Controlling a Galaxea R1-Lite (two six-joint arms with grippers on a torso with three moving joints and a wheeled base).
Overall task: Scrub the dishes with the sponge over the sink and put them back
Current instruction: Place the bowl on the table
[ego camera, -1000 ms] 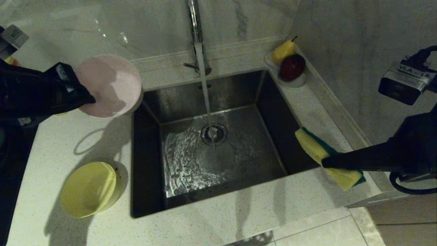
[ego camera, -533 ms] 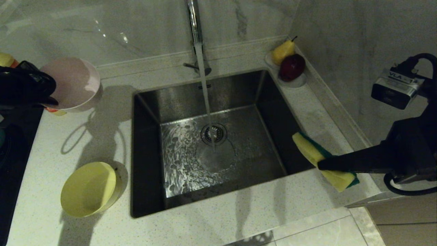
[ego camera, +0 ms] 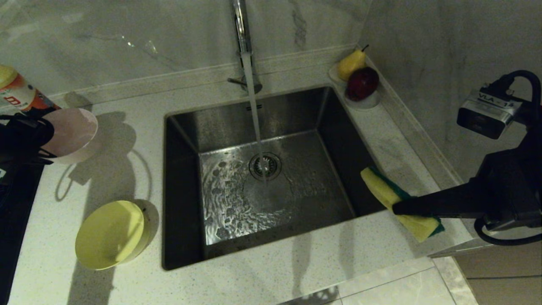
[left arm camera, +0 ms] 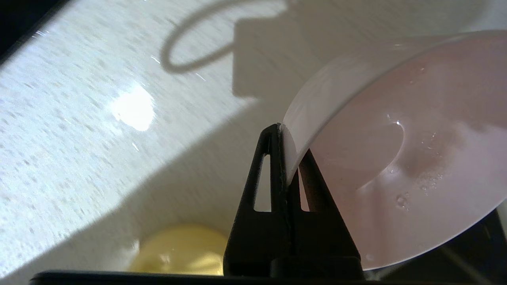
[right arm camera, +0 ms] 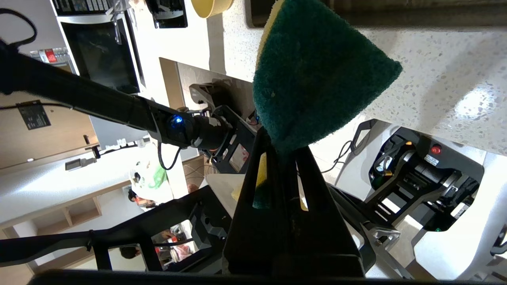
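My left gripper (ego camera: pixel 42 142) is at the far left edge of the head view, shut on the rim of the pale pink bowl (ego camera: pixel 72 133), which it holds tilted low over the counter. In the left wrist view the left gripper (left arm camera: pixel 284 138) pinches the wet pink bowl (left arm camera: pixel 396 158) at its rim, with the yellow bowl (left arm camera: pixel 182 249) below. That yellow bowl (ego camera: pixel 110 235) rests on the counter left of the sink (ego camera: pixel 186 127). My right gripper (ego camera: pixel 400 205) holds the green-and-yellow sponge (ego camera: pixel 387 190) above the sink's right edge. The right wrist view has the right gripper (right arm camera: pixel 283 148) shut on the sponge (right arm camera: pixel 317 75).
Water runs from the chrome faucet (ego camera: pixel 241 25) onto the drain strainer (ego camera: pixel 265 166). A small white dish with a pear (ego camera: pixel 350 63) and a dark red apple (ego camera: pixel 362 83) sits at the back right corner. An orange-labelled bottle (ego camera: pixel 17 95) stands at the far left behind the pink bowl.
My left arm has carried the pink bowl leftward and down, away from the sink toward the counter's left edge. The right arm with the sponge has stayed put.
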